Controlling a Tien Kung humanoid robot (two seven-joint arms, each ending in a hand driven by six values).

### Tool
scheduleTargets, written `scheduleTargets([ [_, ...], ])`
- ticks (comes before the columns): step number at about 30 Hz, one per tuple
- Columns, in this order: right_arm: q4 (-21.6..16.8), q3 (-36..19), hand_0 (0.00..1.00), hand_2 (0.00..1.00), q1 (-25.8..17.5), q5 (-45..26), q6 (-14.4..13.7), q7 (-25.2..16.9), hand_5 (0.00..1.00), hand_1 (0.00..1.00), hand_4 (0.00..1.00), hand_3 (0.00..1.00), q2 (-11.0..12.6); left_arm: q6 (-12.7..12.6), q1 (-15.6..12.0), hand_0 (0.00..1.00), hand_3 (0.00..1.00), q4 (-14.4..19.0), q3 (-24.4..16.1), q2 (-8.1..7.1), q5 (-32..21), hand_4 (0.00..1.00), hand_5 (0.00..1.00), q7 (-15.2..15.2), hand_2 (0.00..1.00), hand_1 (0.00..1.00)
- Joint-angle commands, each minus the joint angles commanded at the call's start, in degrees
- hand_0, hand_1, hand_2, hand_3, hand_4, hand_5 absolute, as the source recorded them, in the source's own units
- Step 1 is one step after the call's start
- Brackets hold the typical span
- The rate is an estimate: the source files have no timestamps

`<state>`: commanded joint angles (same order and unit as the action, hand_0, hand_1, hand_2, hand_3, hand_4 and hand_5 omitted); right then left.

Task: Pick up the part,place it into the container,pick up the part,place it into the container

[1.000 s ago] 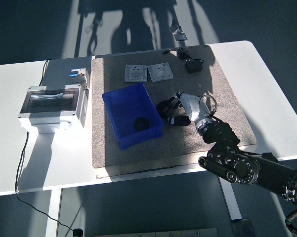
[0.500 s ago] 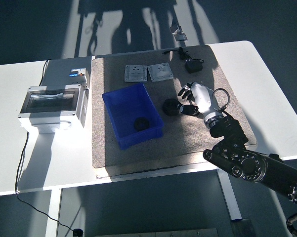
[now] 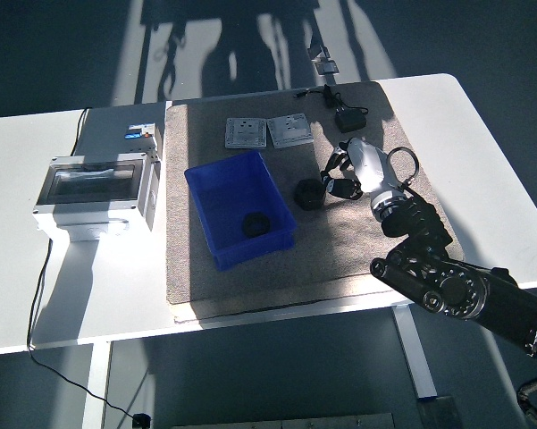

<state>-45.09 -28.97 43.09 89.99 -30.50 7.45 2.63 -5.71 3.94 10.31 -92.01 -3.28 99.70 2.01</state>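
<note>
From my feed I can't read any text, brand, number or sign. The two grey plates [image 3: 269, 132] at the far side of the mat and the grey box [image 3: 94, 190] with the clear lid show markings too small and blurred to make out.

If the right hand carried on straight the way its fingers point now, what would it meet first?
Probably the black part on the mat: the right hand has its fingers aimed left toward it, with the blue container beyond. Its height above the mat is unclear.
</note>
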Motion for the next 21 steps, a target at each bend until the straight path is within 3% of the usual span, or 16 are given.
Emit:
scheduleTargets([
  [5, 0.4, 1.8, 0.791, 0.843, 1.4, 1.6, 2.5, 1.9, 0.256, 0.728, 0.878, 0.977, -0.5, -0.1, 0.0, 0.685, 0.548, 0.0, 0.0, -0.02, -0.1, 0.428, 0.517, 0.0, 0.614, 0.643],
  [6, 0.4, 2.1, 0.837, 0.976, 1.6, 1.9, 2.9, 2.1, 0.284, 0.850, 0.923, 0.998, -0.6, -0.1, 0.0, 0.685, 0.548, 0.0, 0.0, -0.02, -0.1, 0.429, 0.519, 0.0, 0.615, 0.644],
  [11, 0.3, 3.5, 0.837, 0.976, 2.3, 3.3, 4.3, 3.0, 0.284, 0.850, 0.923, 0.998, -0.7, -0.1, -0.1, 0.685, 0.548, 0.0, 0.1, 0.01, -0.3, 0.429, 0.519, 0.0, 0.615, 0.644],
  [12, 0.3, 3.7, 0.889, 0.997, 2.4, 3.4, 4.6, 3.1, 0.299, 0.923, 0.944, 0.998, -0.7, -0.2, -0.1, 0.685, 0.547, 0.0, 0.2, 0.02, -0.4, 0.429, 0.521, 0.0, 0.616, 0.643],
  [21, 2.1, 7.4, 0.898, 0.985, 3.0, 2.9, 6.3, 3.7, 0.307, 0.935, 0.953, 0.998, -2.1, -0.1, 0.0, 0.685, 0.548, 0.0, 0.2, 0.00, -0.4, 0.429, 0.521, 0.0, 0.617, 0.644],
])
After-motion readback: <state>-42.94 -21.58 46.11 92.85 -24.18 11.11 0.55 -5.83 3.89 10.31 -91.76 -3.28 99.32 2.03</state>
